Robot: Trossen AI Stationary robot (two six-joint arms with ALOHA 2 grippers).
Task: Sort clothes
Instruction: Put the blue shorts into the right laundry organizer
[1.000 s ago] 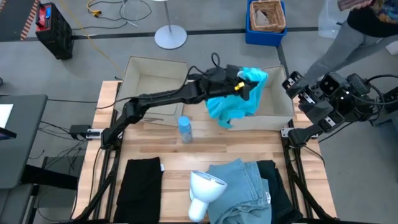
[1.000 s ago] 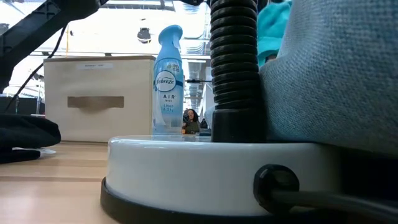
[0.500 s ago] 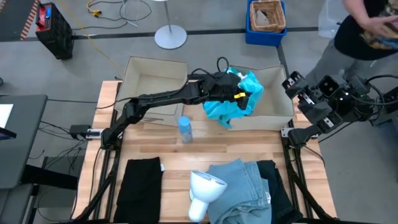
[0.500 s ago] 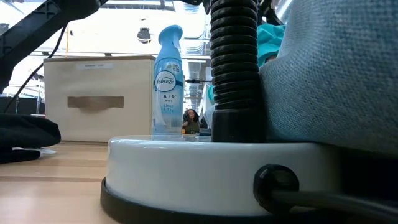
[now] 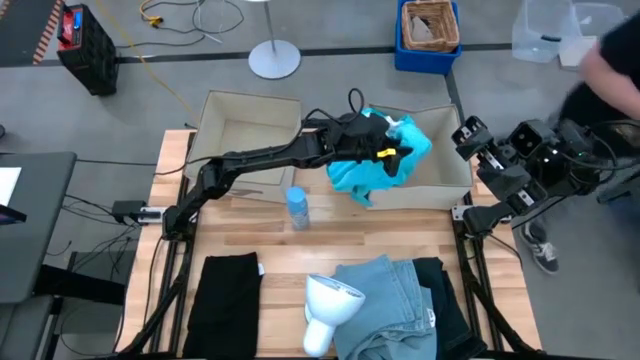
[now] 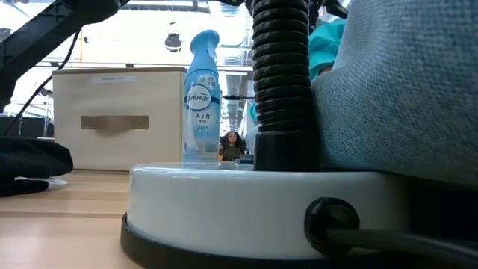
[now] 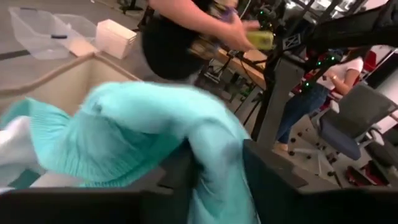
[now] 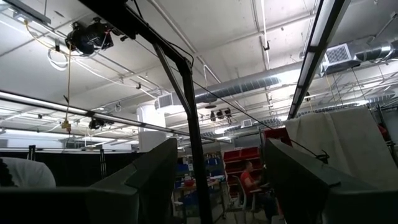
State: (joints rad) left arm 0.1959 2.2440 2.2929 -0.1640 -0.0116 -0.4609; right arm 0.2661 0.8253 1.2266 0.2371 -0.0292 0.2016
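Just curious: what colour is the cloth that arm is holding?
Bright turquoise garment, clearest in the high view.

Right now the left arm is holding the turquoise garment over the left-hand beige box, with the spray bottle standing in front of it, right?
Not quite. The high view shows the left gripper holding the turquoise garment over the right-hand beige box, not the left-hand one. The spray bottle does stand in front.

Two dark, nearly black arms made of long thin tubes joined by chunky blocks. Left arm point(image 5: 262, 156): black wire looping up near the wrist, small yellow mark there. Right arm point(image 5: 520, 172): boxy black parts, thin black cables trailing off.
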